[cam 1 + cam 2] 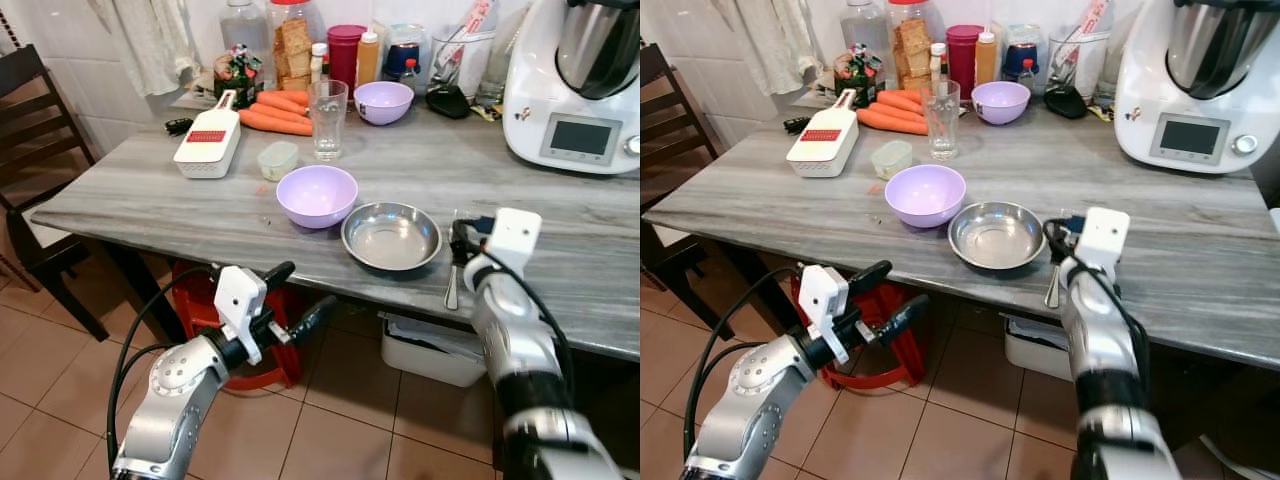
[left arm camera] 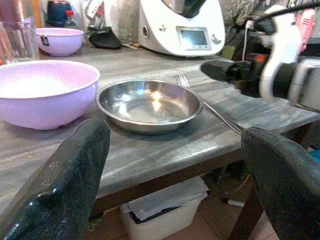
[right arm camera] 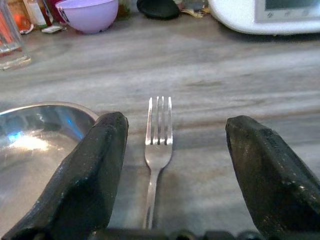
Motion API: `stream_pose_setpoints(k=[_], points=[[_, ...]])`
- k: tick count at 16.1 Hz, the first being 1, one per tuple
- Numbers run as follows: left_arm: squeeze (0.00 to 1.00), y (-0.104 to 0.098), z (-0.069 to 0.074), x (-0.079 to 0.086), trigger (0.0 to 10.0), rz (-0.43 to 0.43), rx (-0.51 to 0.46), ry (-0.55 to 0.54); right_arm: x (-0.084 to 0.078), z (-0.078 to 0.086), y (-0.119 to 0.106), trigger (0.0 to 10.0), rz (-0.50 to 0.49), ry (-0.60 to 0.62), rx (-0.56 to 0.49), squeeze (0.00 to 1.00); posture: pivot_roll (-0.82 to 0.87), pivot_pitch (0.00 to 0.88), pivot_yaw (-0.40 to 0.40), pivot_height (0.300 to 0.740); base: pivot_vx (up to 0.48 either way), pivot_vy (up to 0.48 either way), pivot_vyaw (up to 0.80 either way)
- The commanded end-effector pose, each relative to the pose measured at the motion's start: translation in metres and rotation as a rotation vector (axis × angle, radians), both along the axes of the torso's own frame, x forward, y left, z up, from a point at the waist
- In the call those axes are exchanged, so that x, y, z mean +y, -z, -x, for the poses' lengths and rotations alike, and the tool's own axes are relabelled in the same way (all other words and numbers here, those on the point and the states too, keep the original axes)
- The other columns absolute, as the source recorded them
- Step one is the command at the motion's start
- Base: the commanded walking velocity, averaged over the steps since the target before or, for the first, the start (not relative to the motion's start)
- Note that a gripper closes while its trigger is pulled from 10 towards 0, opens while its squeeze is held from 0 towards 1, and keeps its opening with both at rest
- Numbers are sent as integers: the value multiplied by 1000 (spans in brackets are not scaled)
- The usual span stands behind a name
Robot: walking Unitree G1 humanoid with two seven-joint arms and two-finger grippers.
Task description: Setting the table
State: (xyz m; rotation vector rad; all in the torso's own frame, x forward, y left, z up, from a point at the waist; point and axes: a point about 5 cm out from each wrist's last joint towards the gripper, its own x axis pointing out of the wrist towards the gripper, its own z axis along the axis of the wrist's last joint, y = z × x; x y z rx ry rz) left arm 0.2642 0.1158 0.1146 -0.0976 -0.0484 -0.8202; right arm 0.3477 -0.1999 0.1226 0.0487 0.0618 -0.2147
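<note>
A steel dish [image 1: 391, 236] sits near the front edge of the grey table [image 1: 150, 200], with a purple bowl [image 1: 317, 195] just to its left. A fork [image 3: 157, 145] lies right of the dish, tines pointing to the back. My right gripper [image 1: 462, 245] hovers low over the fork's middle; it is open, one finger on either side of the fork, and hides part of the handle. My left gripper [image 1: 305, 288] is open and empty, held above and in front of the table edge, pointing toward the dish [image 2: 149, 104]. A clear glass [image 1: 327, 120] and a second purple bowl [image 1: 383, 102] stand further back.
A white kitchen machine [image 1: 575, 80] fills the back right. A white slicer [image 1: 208, 140], carrots [image 1: 275, 112], a small tub [image 1: 278, 160] and jars crowd the back left. A dark chair [image 1: 40, 150] stands left; a red stool [image 1: 205, 305] and white bin [image 1: 430, 345] are under the table.
</note>
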Motion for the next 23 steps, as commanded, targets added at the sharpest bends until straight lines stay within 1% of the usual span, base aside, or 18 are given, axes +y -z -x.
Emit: stream_pose_setpoints(k=[1, 2, 3, 4, 6, 7, 9, 10, 12, 13, 15, 17, 18, 19, 20, 21, 22, 23], points=[[0, 1, -5, 6, 10000, 7, 13, -38, 0, 7, -7, 10000, 18, 14, -38, 1000, -14, 0, 44, 740, 0, 0, 0], [0, 0, -7, 8, 10000, 12, 15, -69, -2, 12, -7, 10000, 20, 26, -50, 1000, -15, 0, 43, 740, 0, 0, 0], [0, 1, -13, 16, 10000, 19, 25, -167, -5, 24, -7, 10000, 39, 41, -65, 1000, -18, 0, 46, 740, 0, 0, 0], [0, 6, -18, 22, 10000, -30, 15, -262, -7, 31, -4, 10000, 54, 49, -64, 1000, -26, 0, 47, 740, 0, 0, 0], [0, 11, -22, 29, 10000, -49, 44, -403, -13, 48, 4, 10000, 66, 74, -56, 1000, -19, 0, 42, 740, 0, 0, 0], [0, 13, -23, 31, 10000, -59, 45, -453, -13, 56, 7, 10000, 76, 74, -58, 1000, -22, 0, 46, 740, 0, 0, 0], [0, 20, -24, 32, 10000, -112, 40, -534, -11, 65, 15, 10000, 80, 77, -39, 1000, -37, 0, 36, 740, 0, 0, 0], [0, 20, -28, 35, 10000, -147, 23, -591, -2, 68, 12, 10000, 104, 64, -50, 1000, -39, 0, 31, 740, 0, 0, 0], [0, 17, -32, 40, 10000, -159, 8, -667, 5, 70, 11, 10000, 99, 27, -61, 1000, -35, 0, 22, 740, 0, 0, 0], [0, 16, -34, 45, 10000, -169, -3, -714, 8, 72, 8, 10000, 101, 6, -71, 1000, -36, 0, 21, 740, 0, 0, 0], [0, 17, -35, 62, 10000, -226, -26, -865, 17, 78, 1, 10000, 118, -49, -118, 1000, -53, 0, 38, 740, 0, 0, 0], [0, 21, -29, 66, 10000, -235, -21, -860, 18, 91, 1, 10000, 109, -54, -126, 1000, -63, 0, 48, 740, 0, 0, 0], [0, 26, -21, 68, 10000, -252, -12, -852, 21, 101, 2, 10000, 105, -79, -131, 478, -68, 0, 47, 740, 0, 0, 0], [0, 31, -16, 71, 10000, -271, -8, -857, 23, 106, 5, 10000, 108, -90, -124, 0, -67, 0, 42, 740, 0, 0, 0], [0, 34, -13, 73, 10000, -277, -2, -863, 24, 109, 6, 10000, 113, -95, -117, 0, -66, 0, 39, 740, 0, 0, 0], [0, 39, -6, 75, 10000, -281, 12, -869, 25, 117, 8, 10000, 124, -99, -107, 0, -60, 0, 22, 740, 0, 0, 0], [0, 42, -2, 75, 10000, -278, 16, -879, 25, 122, 11, 10000, 133, -109, -93, 0, -48, 0, 11, 740, 0, 0, 0], [0, 41, -2, 72, 10000, -266, 22, -892, 23, 124, 12, 10000, 122, -107, -80, 0, -40, 0, 0, 740, 0, 0, 0]])
